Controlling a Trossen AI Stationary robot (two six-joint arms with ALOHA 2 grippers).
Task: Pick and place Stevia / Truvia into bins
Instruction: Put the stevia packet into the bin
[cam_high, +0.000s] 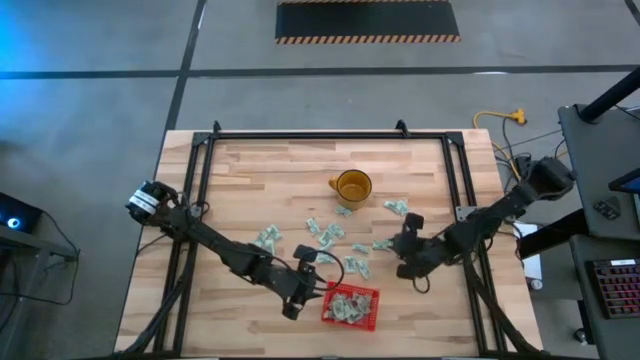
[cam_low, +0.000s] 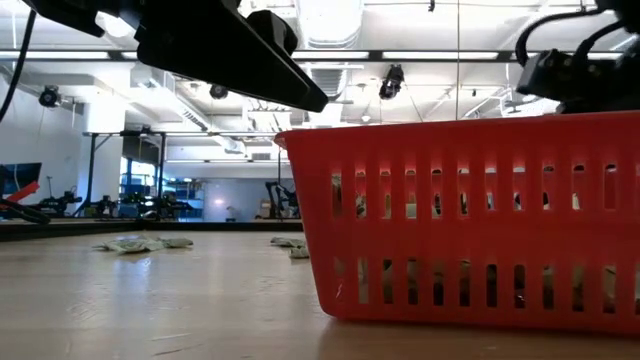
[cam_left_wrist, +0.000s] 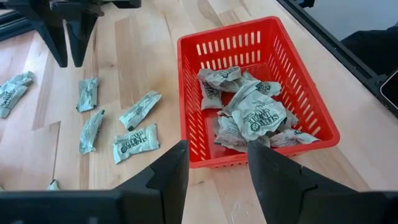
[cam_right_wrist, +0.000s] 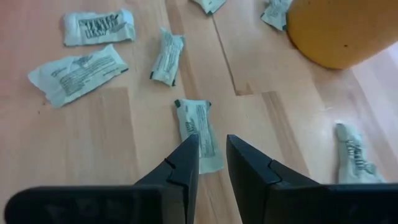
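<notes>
Left gripper stood open, empty, above near wall of red basket heaped with packets. Right gripper straddled one loose packet, grip unconfirmed. Yellow mug stood beyond scattered packets.

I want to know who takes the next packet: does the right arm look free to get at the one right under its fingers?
Probably yes: the right gripper hovers, jaws apart, over a lone packet on bare wood.
</notes>
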